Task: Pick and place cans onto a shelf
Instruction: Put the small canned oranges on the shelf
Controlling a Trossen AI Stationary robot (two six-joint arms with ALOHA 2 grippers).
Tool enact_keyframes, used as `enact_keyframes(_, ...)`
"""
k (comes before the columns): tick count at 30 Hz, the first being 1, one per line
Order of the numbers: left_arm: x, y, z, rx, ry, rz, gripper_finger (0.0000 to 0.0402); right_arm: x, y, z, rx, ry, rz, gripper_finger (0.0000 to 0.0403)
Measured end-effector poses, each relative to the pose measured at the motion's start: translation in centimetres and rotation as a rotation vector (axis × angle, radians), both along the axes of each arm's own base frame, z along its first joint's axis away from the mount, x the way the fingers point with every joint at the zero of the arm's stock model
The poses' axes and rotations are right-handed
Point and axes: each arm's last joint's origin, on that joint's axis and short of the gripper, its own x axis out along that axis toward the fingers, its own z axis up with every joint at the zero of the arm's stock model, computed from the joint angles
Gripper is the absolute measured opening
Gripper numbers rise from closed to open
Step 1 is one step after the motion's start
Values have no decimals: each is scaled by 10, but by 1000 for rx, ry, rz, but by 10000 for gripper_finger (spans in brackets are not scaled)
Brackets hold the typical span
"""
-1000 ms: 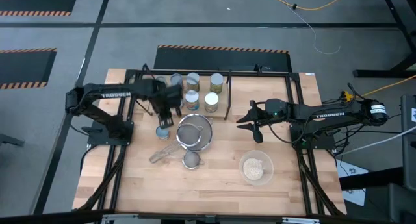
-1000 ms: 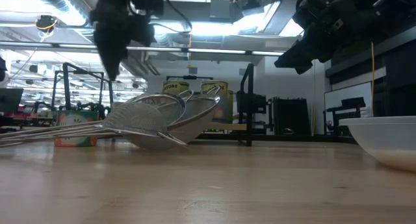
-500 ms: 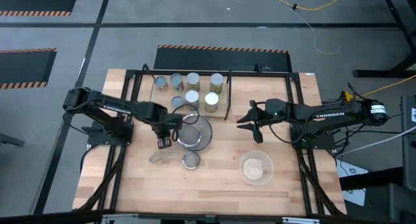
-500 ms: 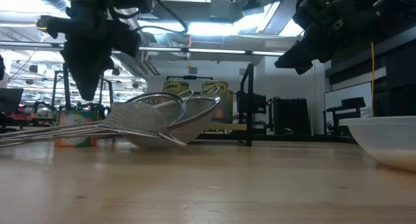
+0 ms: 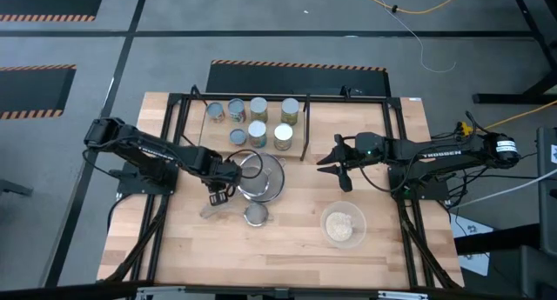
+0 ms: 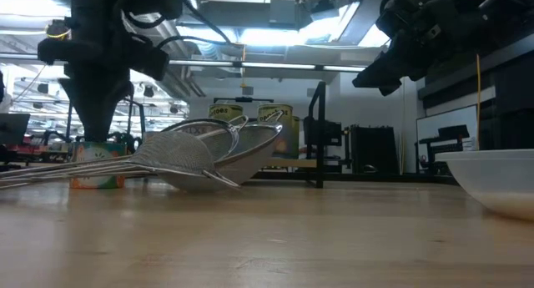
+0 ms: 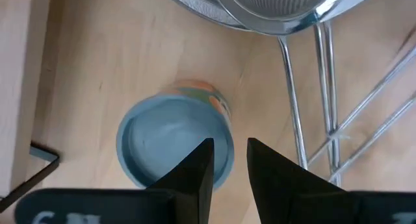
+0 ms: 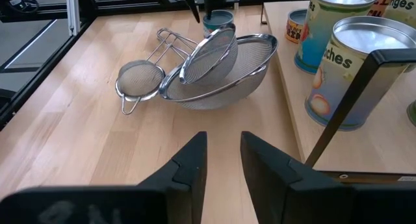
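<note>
From where I stood, the left gripper (image 5: 219, 194) hung over the near-left stretch of the table (image 5: 287, 252), pointing straight down at the one can still off the shelf, a short blue-topped can (image 7: 175, 150) standing upright on the wood just beside the strainer handles (image 7: 325, 120). Its fingers stood apart by only a narrow slot, narrower than the can's top, and held nothing. The can sat directly under the fingertips, a little off to one side of the slot, its long axis vertical, so I judged the jaws would have to widen before dropping round its sides. Further along lay the nested mesh strainers (image 5: 260, 176), and behind them the shelf (image 5: 306, 126) with seven cans (image 5: 258, 119) already standing on it. To the right, the glass bowl (image 5: 343, 224) sat near the front edge. The right gripper (image 5: 324, 165) waited well away, raised beside the shelf's end, fingers slightly apart and empty, so the left arm was plainly the nearer.
</note>
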Motion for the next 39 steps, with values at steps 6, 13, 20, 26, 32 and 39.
enact_keyframes(6, -4, 0, -10, 3, 5, -3, 85, 0, 0, 0, 1, 0, -1, 98)
enact_keyframes(13, -8, 1, -16, 2, 20, 33, 82, 0, 0, 0, 1, 1, -1, 98)
enact_keyframes(20, -6, 0, -15, 1, 6, 14, 19, 0, 0, 0, 2, 1, -1, 98)
enact_keyframes(26, 4, -1, -1, -10, -40, -34, 10, 0, 0, 0, 2, 1, -2, 98)
enact_keyframes(32, 16, -1, 32, 5, -82, -172, 5, 0, 0, 0, 2, 1, -1, 98)
enact_keyframes(39, 23, 23, 73, 73, -88, -269, 3, 0, 0, 0, 2, 0, -1, 98)
